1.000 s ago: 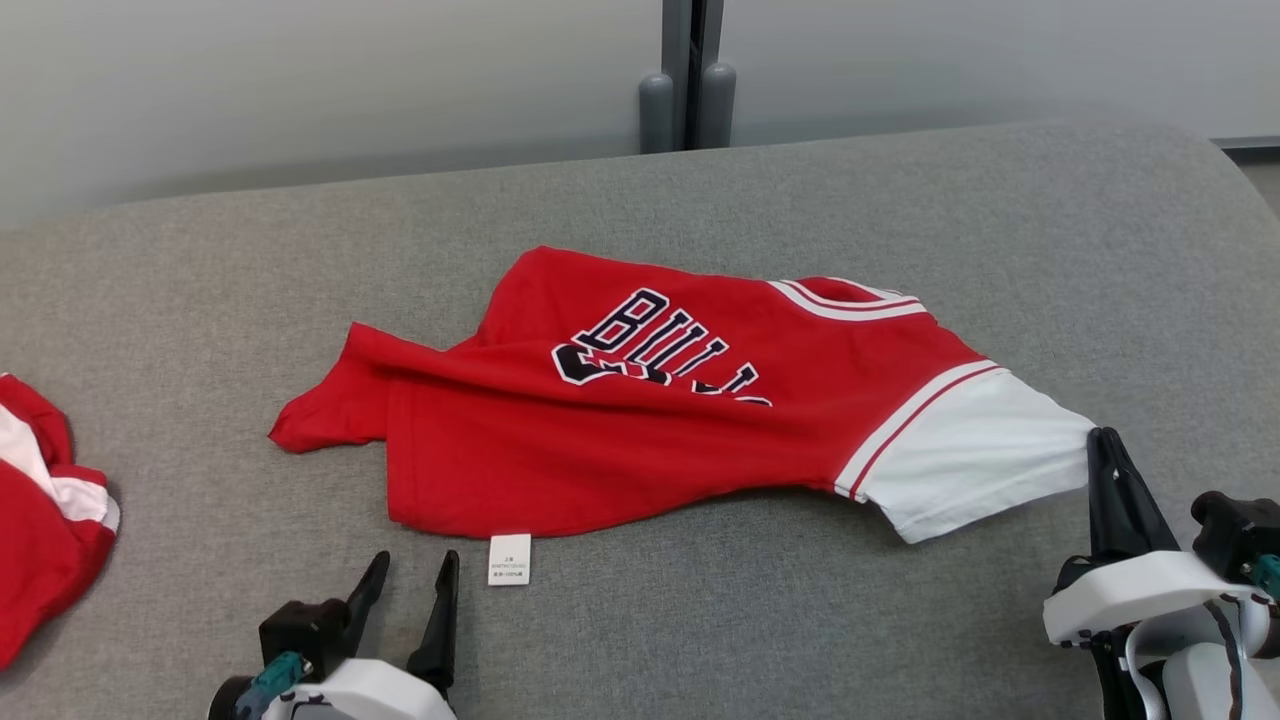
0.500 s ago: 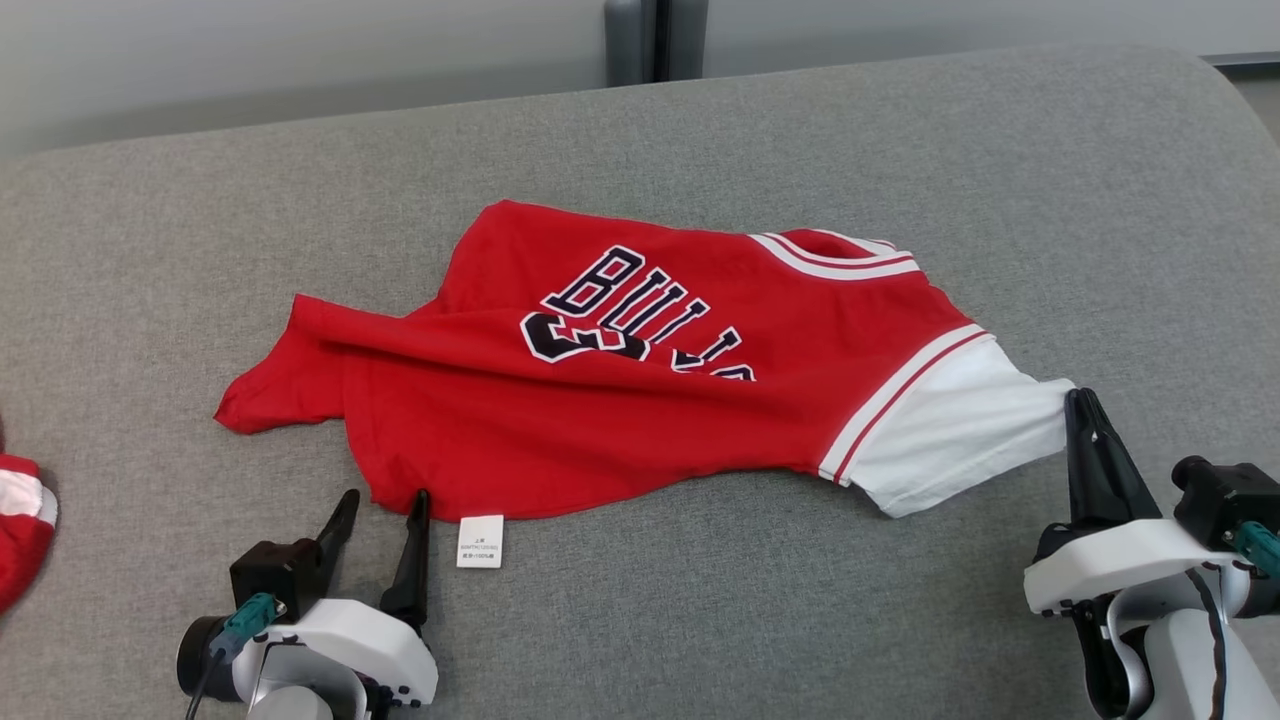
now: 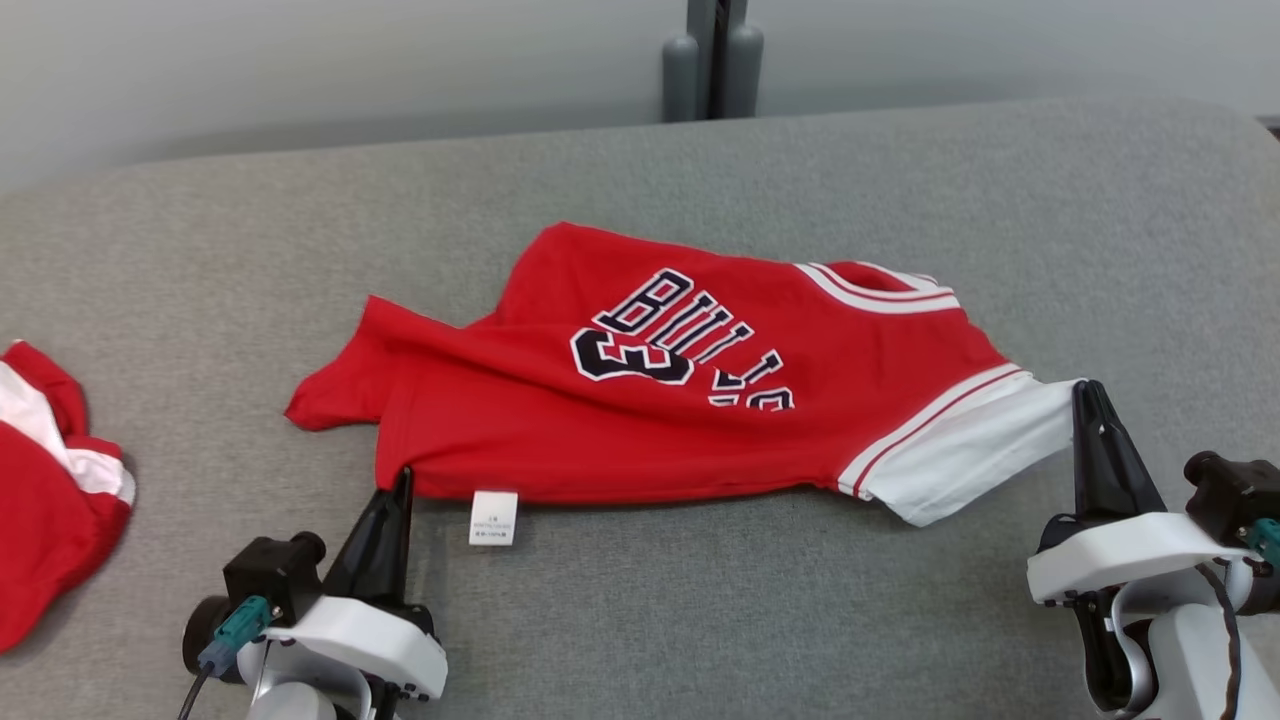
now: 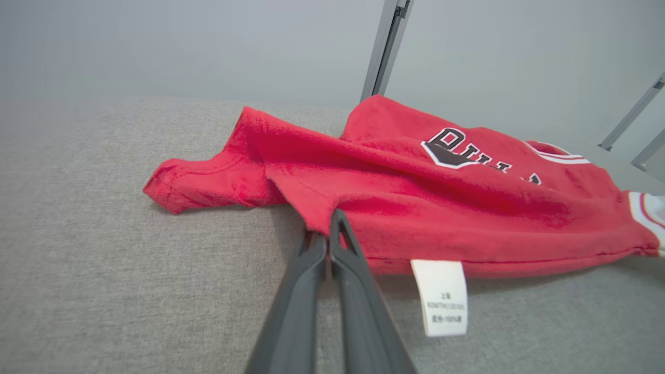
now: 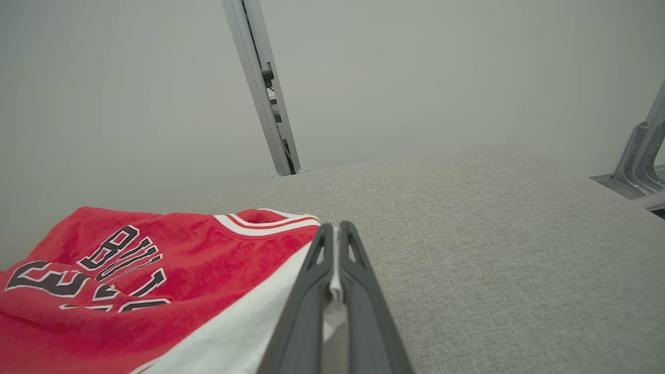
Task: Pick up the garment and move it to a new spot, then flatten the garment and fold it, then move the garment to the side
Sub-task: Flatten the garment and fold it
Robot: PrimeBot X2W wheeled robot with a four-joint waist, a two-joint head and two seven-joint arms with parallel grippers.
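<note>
With garment (image 3: 640,440) lying rumpled on the grey fabric surface (image 3: 640,620), left gripper (image 3: 403,480) clenched on its red hem corner and right gripper (image 3: 1086,392) clenched on its white sleeve tip, expect shallow bites to slip under uneven lifting tension.

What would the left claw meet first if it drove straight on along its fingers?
The red jersey: the left claw is shut on its hem corner, so more red cloth lies directly ahead.

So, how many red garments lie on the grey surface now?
2. The red Bulls jersey lies in the middle of the head view. A second red and white garment lies at that view's left edge, partly cut off. More may lie outside the pictures.
</note>
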